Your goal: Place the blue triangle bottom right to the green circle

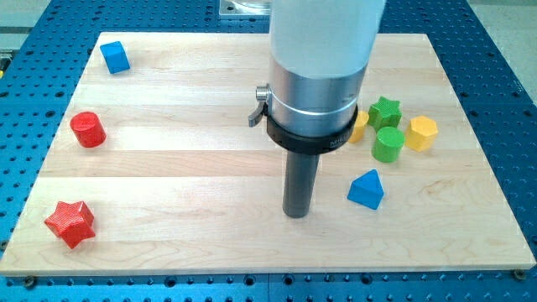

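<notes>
You have a single view here, set high in front of the wooden board (168, 176) and tilted down at it, so the board's far edge lies along the top of the frame and its near edge along the bottom. It sits close enough that the board nearly fills the picture, with only strips of the blue perforated table (503, 50) showing around it. The arm's pale body (323, 42) enters from the top centre, cut off by the frame edge
</notes>
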